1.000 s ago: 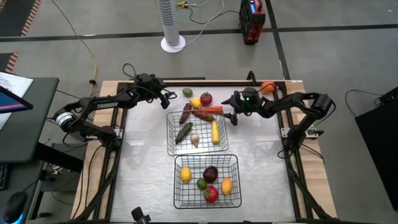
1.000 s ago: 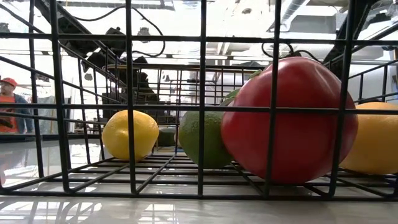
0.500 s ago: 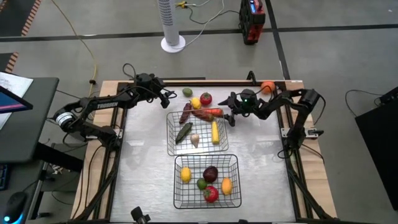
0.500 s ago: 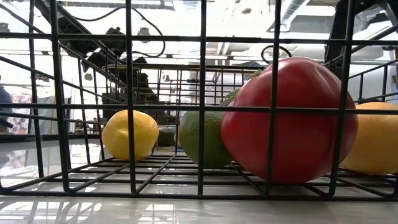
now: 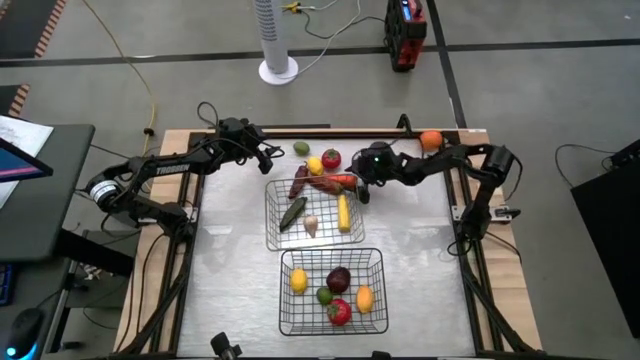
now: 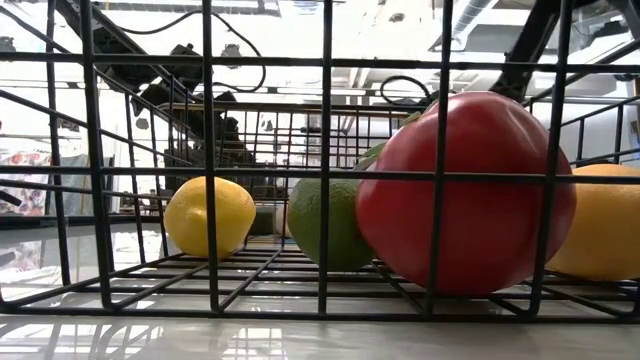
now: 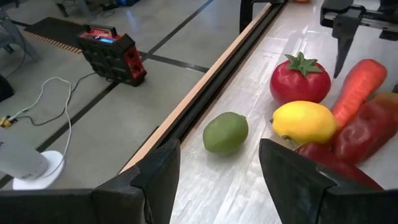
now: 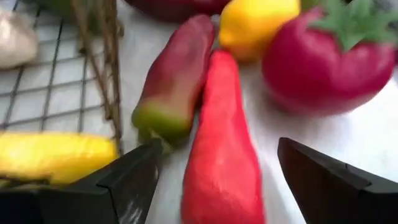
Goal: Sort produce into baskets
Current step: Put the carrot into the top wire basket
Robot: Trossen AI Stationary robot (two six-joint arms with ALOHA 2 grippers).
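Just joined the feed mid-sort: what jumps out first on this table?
Two wire baskets in the middle: the near basket holds fruit, the far basket holds vegetables. The right gripper, fingers open, hovers over the carrot at the far basket's back edge. The left gripper waits near a lime.

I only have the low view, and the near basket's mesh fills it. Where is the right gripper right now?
Observer: The right gripper is open over the carrot, one finger to each side, just outside the far basket.
Operator: And the left one?
Observer: The left gripper is open and empty near the table's far edge, facing a loose lime.
Operator: What else is unsorted back there?
Observer: A lemon and a tomato lie next to that lime, and an orange sits at the far right corner.
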